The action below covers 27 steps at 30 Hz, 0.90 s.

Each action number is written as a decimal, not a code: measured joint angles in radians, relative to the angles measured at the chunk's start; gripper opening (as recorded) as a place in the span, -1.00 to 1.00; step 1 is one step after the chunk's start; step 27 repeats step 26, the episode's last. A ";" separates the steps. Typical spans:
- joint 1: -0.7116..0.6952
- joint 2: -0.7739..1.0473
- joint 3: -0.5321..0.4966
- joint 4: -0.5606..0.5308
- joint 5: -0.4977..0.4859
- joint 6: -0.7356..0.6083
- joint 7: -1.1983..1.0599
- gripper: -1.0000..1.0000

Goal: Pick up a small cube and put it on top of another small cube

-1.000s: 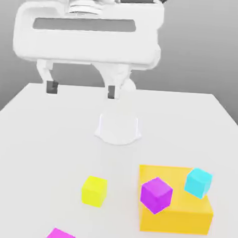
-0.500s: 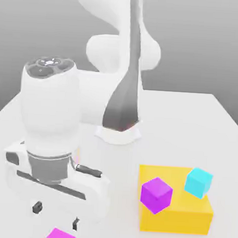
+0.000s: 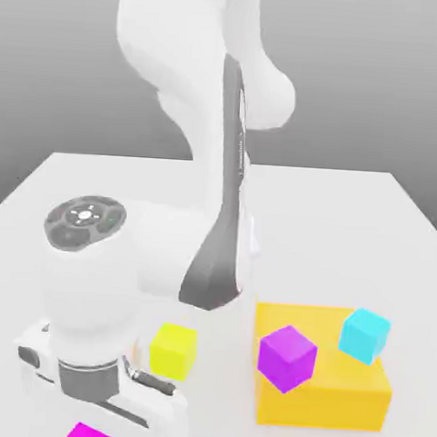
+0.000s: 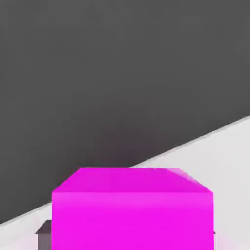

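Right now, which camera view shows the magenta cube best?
The hand view: the magenta cube appears close, with its top and one side face visible. In the exterior view, just a sliver of it peeks out below the arm.

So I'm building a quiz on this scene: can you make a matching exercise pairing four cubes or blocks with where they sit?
Things:
1. yellow cube
2. cyan cube
3. magenta cube
4. purple cube

Places:
A. on the orange block, nearer its far right corner in the exterior view
B. under the hand, at the table's near edge
C. on the orange block's left part
D. alone on the table, left of the orange block

Pairs: 1-D, 2-A, 3-B, 4-C
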State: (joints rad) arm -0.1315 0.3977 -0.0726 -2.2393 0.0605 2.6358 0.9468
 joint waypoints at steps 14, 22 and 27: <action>0.220 -0.459 0.128 -0.233 0.034 -0.209 0.528 -1.00; 0.238 -0.451 0.190 -0.338 -0.052 -0.110 0.764 -1.00; 0.240 -0.432 0.190 -0.344 -0.054 -0.084 0.766 1.00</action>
